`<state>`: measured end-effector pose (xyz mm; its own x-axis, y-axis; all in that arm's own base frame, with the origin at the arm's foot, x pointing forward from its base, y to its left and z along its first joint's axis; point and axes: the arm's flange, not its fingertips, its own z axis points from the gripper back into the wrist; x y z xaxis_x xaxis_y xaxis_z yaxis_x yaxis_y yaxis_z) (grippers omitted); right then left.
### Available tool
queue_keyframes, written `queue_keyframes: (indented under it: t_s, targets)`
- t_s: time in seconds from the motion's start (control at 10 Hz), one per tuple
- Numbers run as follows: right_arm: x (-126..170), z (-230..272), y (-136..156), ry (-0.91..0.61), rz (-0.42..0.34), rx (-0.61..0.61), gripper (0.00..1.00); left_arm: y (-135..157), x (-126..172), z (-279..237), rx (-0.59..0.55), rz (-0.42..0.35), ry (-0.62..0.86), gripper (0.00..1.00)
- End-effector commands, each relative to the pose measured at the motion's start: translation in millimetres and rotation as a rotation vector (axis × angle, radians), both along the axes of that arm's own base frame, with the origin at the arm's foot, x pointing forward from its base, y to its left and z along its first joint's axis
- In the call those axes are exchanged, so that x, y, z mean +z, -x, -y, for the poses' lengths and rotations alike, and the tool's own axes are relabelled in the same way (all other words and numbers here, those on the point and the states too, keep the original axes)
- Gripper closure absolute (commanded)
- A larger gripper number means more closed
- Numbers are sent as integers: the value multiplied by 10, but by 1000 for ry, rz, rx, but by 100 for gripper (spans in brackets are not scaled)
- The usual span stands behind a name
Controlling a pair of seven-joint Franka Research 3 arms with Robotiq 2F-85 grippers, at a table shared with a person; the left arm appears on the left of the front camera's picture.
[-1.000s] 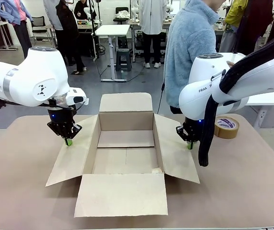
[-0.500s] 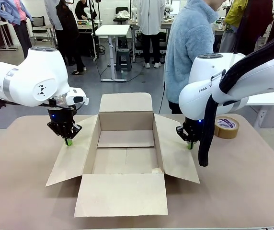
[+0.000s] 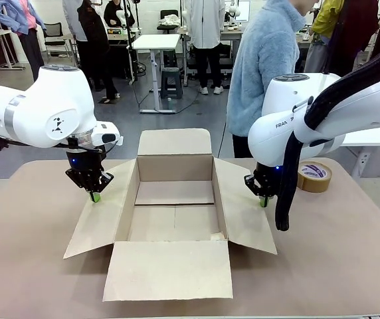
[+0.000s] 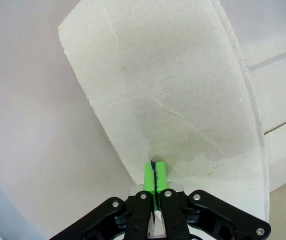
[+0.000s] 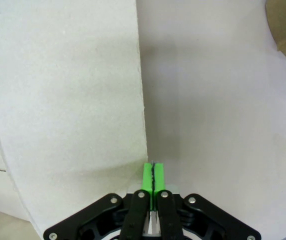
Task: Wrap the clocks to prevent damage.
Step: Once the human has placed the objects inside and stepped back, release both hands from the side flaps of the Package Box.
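Hanging at 9 o'clock of the open cardboard box (image 3: 175, 174), the left tool (image 3: 95, 197) has its green pads pressed together on nothing, tip down over the box's left flap (image 3: 100, 222). At 3 o'clock of the box the right tool (image 3: 264, 201) is likewise pressed together, tip at the outer edge of the right flap (image 3: 243, 212). A brown tape roll (image 3: 314, 177) lies on the table (image 3: 30, 266) at 2 o'clock of it. Where the clocks lie relative to either tool cannot be told.
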<state>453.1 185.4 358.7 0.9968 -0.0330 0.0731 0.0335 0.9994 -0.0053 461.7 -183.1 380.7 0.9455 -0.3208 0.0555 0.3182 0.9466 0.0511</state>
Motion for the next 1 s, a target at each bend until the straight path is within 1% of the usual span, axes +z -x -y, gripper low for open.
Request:
queue_keyframes:
  t_s: [0.0,0.9]
  targets:
    - [-5,-9,14,5,9,-14,99,2,-2,-5,4,6,-5,100]
    - [-5,-9,14,5,9,-14,99,2,-2,-5,4,6,-5,100]
